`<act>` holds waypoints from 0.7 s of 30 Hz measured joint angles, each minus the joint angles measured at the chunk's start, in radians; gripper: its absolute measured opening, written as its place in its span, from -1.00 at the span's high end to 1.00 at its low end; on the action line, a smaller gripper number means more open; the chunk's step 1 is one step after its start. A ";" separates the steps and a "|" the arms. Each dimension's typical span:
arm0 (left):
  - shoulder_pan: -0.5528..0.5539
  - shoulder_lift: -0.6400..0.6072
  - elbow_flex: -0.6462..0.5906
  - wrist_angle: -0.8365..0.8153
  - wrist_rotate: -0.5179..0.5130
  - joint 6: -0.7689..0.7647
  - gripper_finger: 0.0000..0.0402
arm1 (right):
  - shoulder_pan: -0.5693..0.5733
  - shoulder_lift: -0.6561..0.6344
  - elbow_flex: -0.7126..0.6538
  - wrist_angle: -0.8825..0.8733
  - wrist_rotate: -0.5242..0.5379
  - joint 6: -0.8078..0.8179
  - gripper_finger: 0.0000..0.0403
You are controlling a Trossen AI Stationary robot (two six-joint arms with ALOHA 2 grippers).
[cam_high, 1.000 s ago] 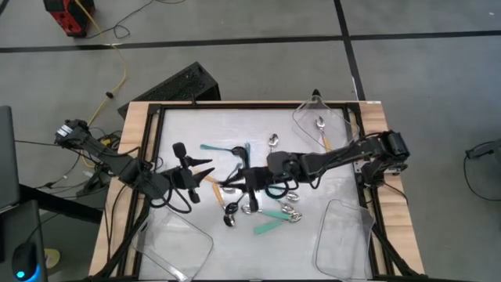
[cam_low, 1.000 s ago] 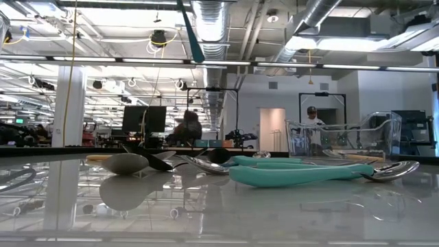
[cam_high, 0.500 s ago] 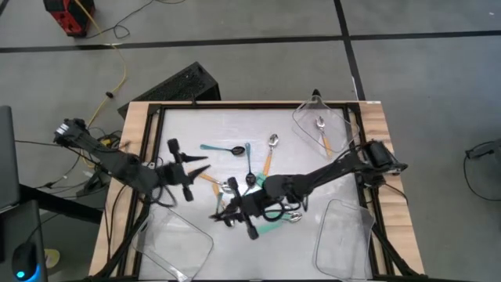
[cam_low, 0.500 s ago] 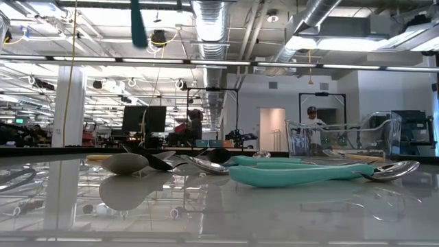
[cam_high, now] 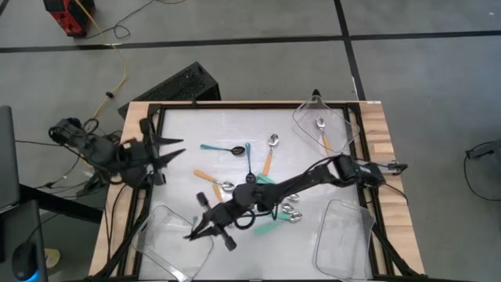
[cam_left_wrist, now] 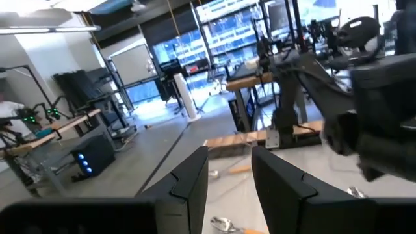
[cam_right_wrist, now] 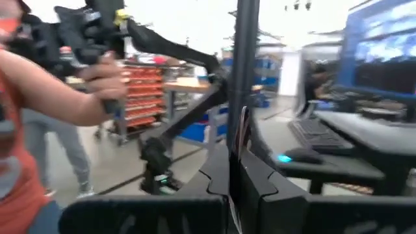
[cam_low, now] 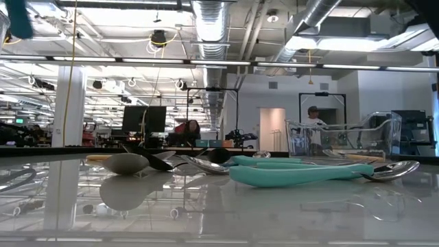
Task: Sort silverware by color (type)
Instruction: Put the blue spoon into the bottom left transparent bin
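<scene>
Spoons (cam_high: 270, 196) lie mixed at the table's middle: orange-handled (cam_high: 207, 178), thin blue-handled with black bowls (cam_high: 219, 147), and wide teal-handled (cam_low: 295, 175) ones. My right gripper (cam_high: 192, 233) reaches across the table and hangs over the near-left clear tray (cam_high: 176, 247), shut on a thin blue-handled spoon (cam_low: 17, 17). My left gripper (cam_high: 176, 150) is open and empty, drawn back above the table's left edge. My right gripper pinches the thin spoon's handle (cam_right_wrist: 244, 140) between its two shut fingers, and the handle sticks out past them. The fingers come about level from the table's right side. The spoon is lifted clear of the table; its bowl does not show.
A clear tray at the far right (cam_high: 321, 125) holds an orange-handled spoon. Another clear tray (cam_high: 340, 235) stands at the near right. A black frame (cam_high: 156, 117) runs around the table. A person's arm (cam_right_wrist: 58, 91) shows beyond the table in the right wrist view.
My right gripper has swung from the table's middle toward its near-left corner, sinking a little, and carried the blue-handled spoon over the near-left tray. My left gripper has drawn back toward the left edge and risen, still open.
</scene>
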 joint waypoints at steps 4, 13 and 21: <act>0.000 -0.039 0.000 0.001 -0.031 0.005 0.45 | 0.006 0.076 0.120 -0.008 -0.081 0.041 0.86; 0.000 -0.052 0.000 -0.005 -0.057 -0.061 0.45 | 0.021 0.270 0.361 -0.054 -0.229 0.154 0.86; 0.000 -0.046 0.000 -0.005 -0.058 -0.094 0.45 | 0.004 0.307 0.396 -0.102 -0.243 0.136 0.86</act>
